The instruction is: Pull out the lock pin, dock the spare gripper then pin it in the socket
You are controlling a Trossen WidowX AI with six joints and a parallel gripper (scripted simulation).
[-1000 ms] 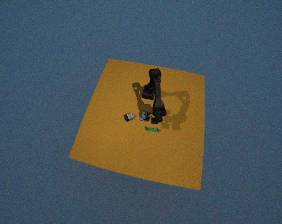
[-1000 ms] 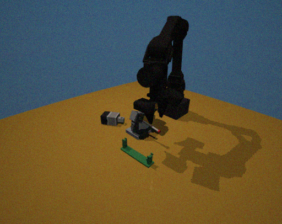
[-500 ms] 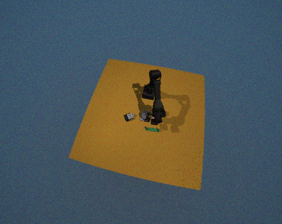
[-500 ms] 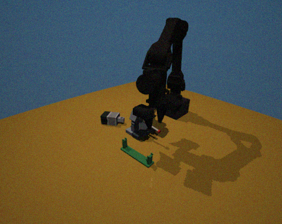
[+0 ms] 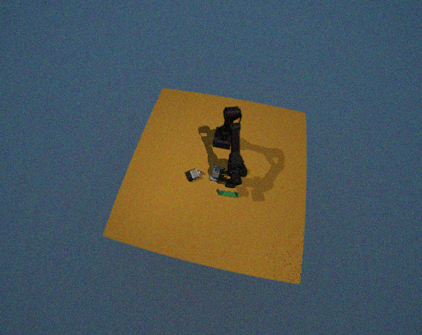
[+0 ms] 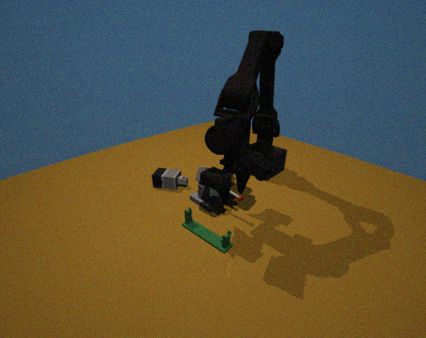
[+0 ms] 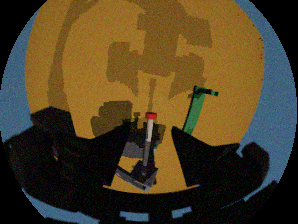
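1. While I monitor remotely, the grey, angular mount (image 5: 216, 172) (image 6: 200, 199) (image 7: 132, 181) serves as landmark; the white, red-tipped rod-shaped pin (image 6: 235, 195) (image 7: 149, 132) projects from it.
2. Beside it: blocky black-and-grey spare gripper (image 5: 193, 174) (image 6: 170, 179), undocked; flat green bracket (image 5: 227, 193) (image 6: 206, 236) (image 7: 195, 112), upright ends.
3. My claw (image 5: 228, 178) (image 6: 230, 201) (image 7: 150, 127), at the mount: fingers well apart, clamping nothing; contact indeterminable.

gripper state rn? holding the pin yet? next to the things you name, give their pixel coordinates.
Gripper (image 6: 230, 200) (image 7: 150, 127): open, nothing held; the lock pin (image 6: 235, 194) (image 7: 149, 131) shows between its spread fingers in the wrist view.
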